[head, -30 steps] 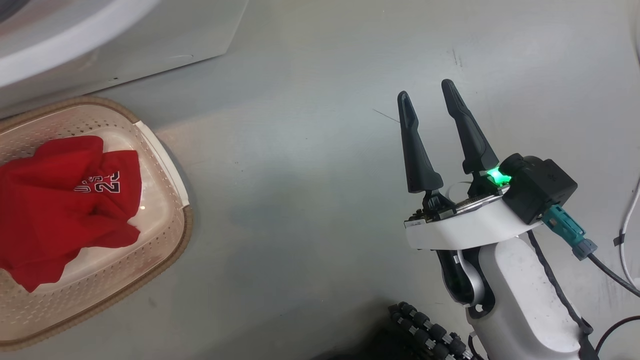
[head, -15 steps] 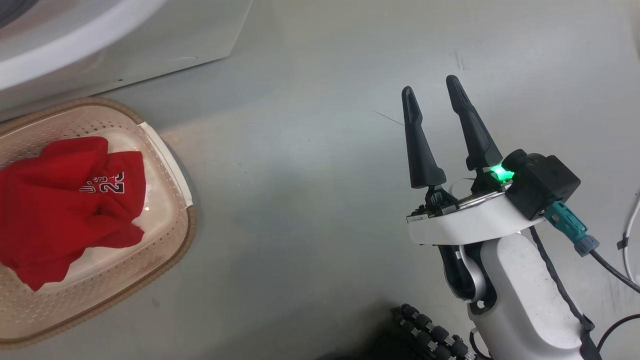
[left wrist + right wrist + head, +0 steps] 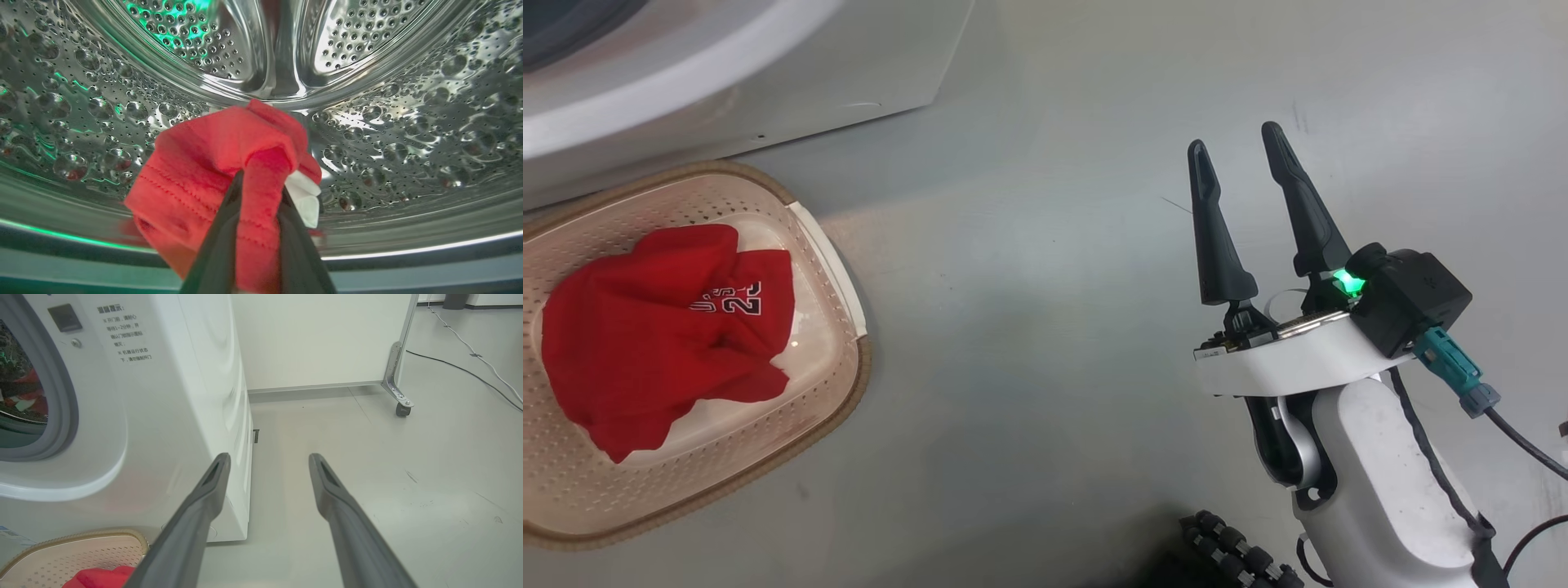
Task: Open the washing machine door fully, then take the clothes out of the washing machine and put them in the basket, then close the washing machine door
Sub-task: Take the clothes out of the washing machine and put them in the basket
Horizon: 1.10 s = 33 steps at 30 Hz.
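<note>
Two red garments are showing. One, a red jersey point(image 3: 662, 335) with white lettering and the number 23, is lying crumpled inside the cream basket point(image 3: 849, 392). The basket is sitting on the grey floor point(image 3: 1029, 327), just in front of the white washing machine point(image 3: 727, 98).

The other red garment point(image 3: 212, 163) is bunching up inside the perforated steel drum point(image 3: 81, 102). The left gripper point(image 3: 261, 183) is pinching a fold of it, its two dark fingers standing nearly together with only cloth between them. A small white tag point(image 3: 304, 200) is sticking out of the bunch, just beside one finger. Whether the cloth is touching the drum wall cannot be told.

The right gripper point(image 3: 1235, 139) is hovering over bare floor, well apart from the basket, its fingers spreading wide and holding nothing. In the right wrist view those fingers are pointing past the machine's front corner, with the grey rubber ring point(image 3: 61, 396) of the drum opening off to the left. A white panel on a caster point(image 3: 402, 408) is standing beyond the machine, and a dark cable point(image 3: 470, 371) is trailing across the floor beside it.
</note>
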Available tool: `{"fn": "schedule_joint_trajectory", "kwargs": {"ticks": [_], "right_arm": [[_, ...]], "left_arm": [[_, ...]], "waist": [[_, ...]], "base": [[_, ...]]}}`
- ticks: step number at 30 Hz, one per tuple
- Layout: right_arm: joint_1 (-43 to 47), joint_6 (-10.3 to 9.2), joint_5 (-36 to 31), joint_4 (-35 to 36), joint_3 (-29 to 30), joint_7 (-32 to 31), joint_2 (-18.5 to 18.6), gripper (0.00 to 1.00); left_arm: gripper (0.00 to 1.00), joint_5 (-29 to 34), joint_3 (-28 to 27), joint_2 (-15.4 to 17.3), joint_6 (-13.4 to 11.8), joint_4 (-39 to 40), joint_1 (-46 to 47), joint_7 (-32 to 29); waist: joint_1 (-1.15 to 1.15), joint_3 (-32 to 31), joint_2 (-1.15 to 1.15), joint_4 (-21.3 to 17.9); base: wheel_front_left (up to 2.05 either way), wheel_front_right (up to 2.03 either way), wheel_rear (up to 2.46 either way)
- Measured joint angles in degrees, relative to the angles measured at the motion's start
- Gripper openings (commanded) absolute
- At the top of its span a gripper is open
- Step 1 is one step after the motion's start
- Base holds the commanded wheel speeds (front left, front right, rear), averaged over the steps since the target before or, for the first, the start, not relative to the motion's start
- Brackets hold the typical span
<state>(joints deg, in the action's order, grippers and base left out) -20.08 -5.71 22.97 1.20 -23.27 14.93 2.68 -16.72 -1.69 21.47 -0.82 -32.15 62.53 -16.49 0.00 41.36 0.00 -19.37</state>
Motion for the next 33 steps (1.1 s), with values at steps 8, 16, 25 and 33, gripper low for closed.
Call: {"fn": "schedule_joint_trajectory", "kwargs": {"ticks": [8, 16, 25, 33], "right_arm": [[0.0, 0.01, -2.2, -1.0, 0.7, 0.0, 0.0, 1.0], [1.1, 0.36, -4.9, -2.6, 1.8, 0.0, 0.0, 1.0], [3.3, 1.21, -7.6, -4.4, 3.3, 0.0, 0.1, 1.0], [5.4, 2.37, -8.6, -5.7, 4.0, 0.0, 0.1, 1.0]], "left_arm": [[0.0, -0.1, 0.3, -2.5, 0.0, 3.6, -4.6, 8.6], [0.0, 0.0, 1.8, -6.6, 0.0, 8.2, -11.8, 17.4], [0.0, 0.3, 3.3, -10.6, -0.8, 12.9, -20.4, 24.6], [0.0, 0.4, 3.8, -12.9, -1.9, 16.5, -29.3, 28.5]], "waist": [[0.0, -1.9, 0.0, 1.5], [0.0, -4.8, 0.0, 3.8], [0.0, -8.8, 0.0, 7.2], [0.0, -13.3, 0.0, 9.7]], "base": [[0.0, 0.0, 0.0], [0.0, 0.0, 0.0], [0.0, 0.0, 0.0], [0.0, 0.0, 0.0]]}}
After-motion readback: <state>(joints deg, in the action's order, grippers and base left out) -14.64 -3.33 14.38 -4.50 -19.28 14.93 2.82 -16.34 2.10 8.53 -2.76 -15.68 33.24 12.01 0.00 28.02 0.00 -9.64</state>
